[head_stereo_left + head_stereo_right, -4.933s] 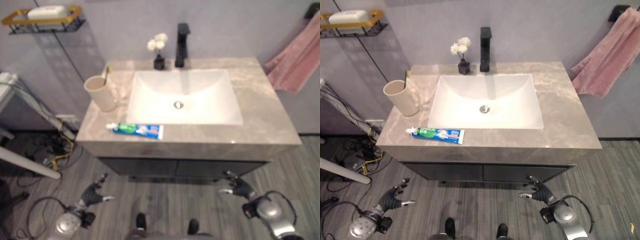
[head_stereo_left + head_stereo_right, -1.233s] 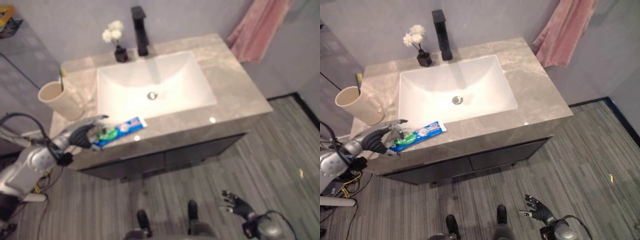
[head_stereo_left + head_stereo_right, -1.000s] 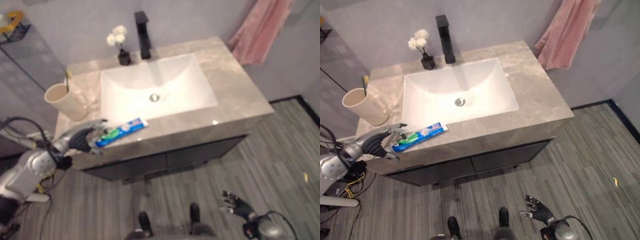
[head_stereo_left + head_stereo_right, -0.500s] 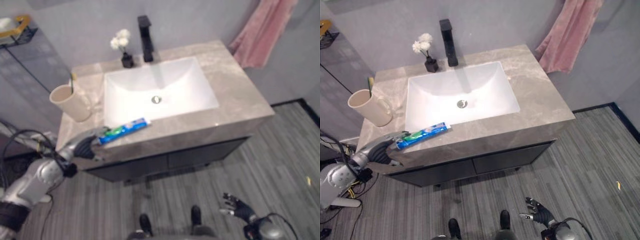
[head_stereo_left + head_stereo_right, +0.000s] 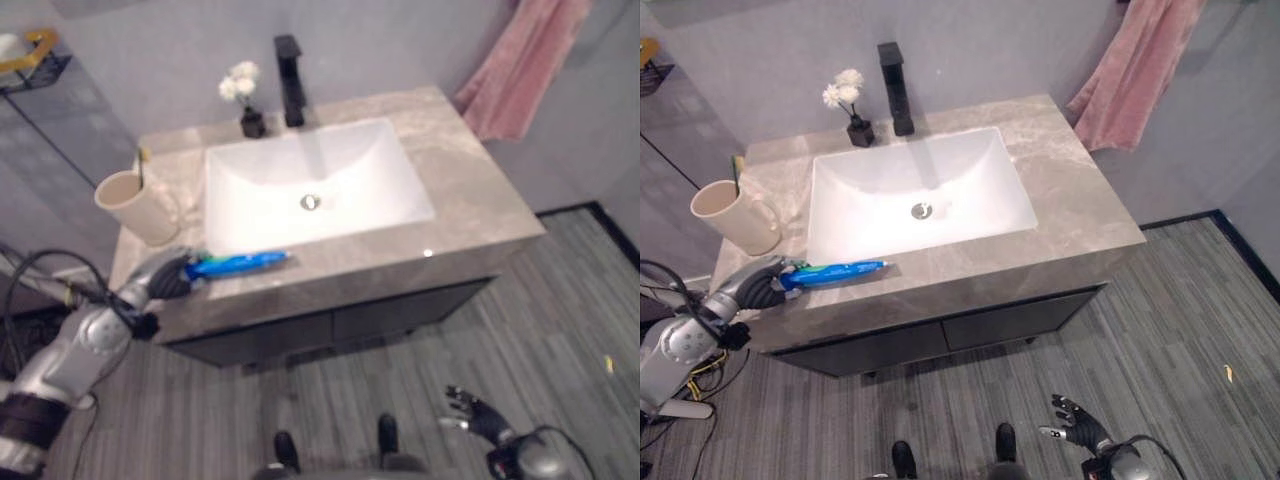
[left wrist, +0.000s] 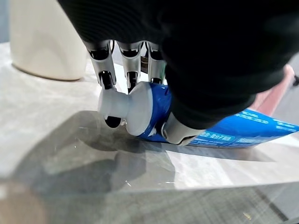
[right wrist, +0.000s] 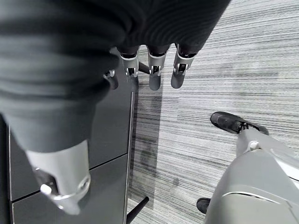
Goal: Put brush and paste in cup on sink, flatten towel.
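A marble-look bench [image 5: 1070, 215] with a white sink [image 5: 915, 195] set in it, seen from above. The toothbrush [image 5: 737, 163] is mostly hidden inside the beige cup [image 5: 735, 218] at the bench's left end; just a thin tip shows above the rim, too small to make out detail. The pink towel [image 5: 1130, 75] hangs on the wall at upper right, its top cut off by the frame edge; it hangs bunched and slanted, not flat.

Left hand [image 5: 758, 285] reaches in from lower left to the bench's front left edge, w/ fingers [image 6: 106, 79] and thumb curled round the cap end of the toothpaste [image 5: 835, 272]. In the wrist view the white cap sits between thumb and fingers, and the blue tube's cap end rests on the stone. The tube is tipped up on its side edge along the bench front, pointing toward the sink, near the cup but apart from it.

Right hand [image 5: 1080, 428] hangs low by the floor [image 5: 1200, 330], fingers loosely spread, holding nothing.

A black tap [image 5: 895, 85] and a small vase of white flowers [image 5: 848, 105] stand behind the sink.
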Controlling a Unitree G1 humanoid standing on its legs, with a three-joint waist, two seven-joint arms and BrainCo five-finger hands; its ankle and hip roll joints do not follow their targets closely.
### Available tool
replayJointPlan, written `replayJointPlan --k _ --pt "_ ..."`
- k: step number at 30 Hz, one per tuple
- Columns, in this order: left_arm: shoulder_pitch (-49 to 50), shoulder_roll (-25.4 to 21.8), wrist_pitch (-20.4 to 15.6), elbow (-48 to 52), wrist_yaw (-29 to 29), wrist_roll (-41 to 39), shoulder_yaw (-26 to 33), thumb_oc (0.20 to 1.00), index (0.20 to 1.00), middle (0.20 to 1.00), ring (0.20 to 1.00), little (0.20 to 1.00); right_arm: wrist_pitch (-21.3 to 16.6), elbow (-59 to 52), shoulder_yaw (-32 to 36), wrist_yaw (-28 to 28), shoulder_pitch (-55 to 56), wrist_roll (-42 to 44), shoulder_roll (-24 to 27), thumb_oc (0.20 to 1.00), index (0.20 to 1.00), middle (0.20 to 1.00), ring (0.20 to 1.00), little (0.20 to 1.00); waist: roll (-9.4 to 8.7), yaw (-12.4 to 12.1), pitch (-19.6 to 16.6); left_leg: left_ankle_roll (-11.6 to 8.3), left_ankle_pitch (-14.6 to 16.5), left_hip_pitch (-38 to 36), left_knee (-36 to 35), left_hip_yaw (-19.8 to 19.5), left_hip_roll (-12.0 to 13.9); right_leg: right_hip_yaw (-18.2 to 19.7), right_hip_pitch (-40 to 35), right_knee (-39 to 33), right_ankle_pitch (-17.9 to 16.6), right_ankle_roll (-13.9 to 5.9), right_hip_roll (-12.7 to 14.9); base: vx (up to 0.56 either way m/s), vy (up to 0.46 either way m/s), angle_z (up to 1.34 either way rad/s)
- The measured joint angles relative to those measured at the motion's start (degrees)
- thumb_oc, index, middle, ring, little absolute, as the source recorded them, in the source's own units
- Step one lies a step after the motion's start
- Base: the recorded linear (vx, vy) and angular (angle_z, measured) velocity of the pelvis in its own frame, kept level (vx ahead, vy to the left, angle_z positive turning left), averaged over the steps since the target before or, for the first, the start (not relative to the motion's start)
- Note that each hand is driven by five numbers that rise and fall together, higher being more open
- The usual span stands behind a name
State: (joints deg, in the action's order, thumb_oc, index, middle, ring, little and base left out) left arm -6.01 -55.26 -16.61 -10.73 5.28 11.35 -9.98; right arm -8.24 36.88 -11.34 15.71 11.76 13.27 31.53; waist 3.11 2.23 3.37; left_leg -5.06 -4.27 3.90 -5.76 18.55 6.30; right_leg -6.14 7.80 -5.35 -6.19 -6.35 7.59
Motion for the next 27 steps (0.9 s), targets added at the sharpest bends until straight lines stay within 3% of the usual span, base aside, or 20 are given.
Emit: replayJointPlan --k 10,18,22,27 --pt "0.2 0.5 0.7 -0.1 1.2 -1.2 -0.3 0.200 0.200 0.200 0.200 0.200 0.8 0.1 0.0 0.1 -0.3 -2.0 0.0 1.000 1.000 1.000 1.000 1.000 0.83 0.0 -0.3 -0.01 0.0 -0.2 0.0 0.1 0.0 0.0 0.0 0.0 0.0 0.04 0.0 0.00 0.000 0.00" --pt "2.7 7.3 0.8 0.1 -1.7 1.0 3.1 0.200 0.200 0.200 0.200 0.200 0.7 0.2 4.1 -1.4 -0.7 0.6 -1.5 1.000 1.000 1.000 1.000 1.000 0.72 -0.1 -0.1 -0.04 0.0 -1.4 0.0 -0.3 0.2 -0.4 -2.0 0.0 0.2 0.10 -0.2 0.00 0.001 0.01" --pt "4.3 11.6 0.5 0.6 -4.6 1.0 3.5 0.200 0.200 0.200 0.200 0.200 0.4 -0.2 7.0 -3.6 -1.1 3.2 -2.2 1.000 1.000 1.000 1.000 1.000 -0.84 0.1 -0.4 -0.16 0.4 -2.6 -0.2 -0.9 0.4 -1.0 -3.2 0.0 0.9 -0.02 -0.3 -0.01 0.015 0.07" --pt "4.5 12.5 0.6 0.6 -6.3 1.1 3.3 0.200 0.200 0.200 0.200 0.200 -0.3 -3.0 9.7 -5.5 -1.4 7.1 -2.2 1.000 1.000 1.000 1.000 1.000 -2.26 0.2 -0.9 -0.18 0.4 -3.0 -0.2 -1.3 0.4 -1.4 -3.9 0.0 0.8 0.18 -0.3 -0.01 0.019 0.04"
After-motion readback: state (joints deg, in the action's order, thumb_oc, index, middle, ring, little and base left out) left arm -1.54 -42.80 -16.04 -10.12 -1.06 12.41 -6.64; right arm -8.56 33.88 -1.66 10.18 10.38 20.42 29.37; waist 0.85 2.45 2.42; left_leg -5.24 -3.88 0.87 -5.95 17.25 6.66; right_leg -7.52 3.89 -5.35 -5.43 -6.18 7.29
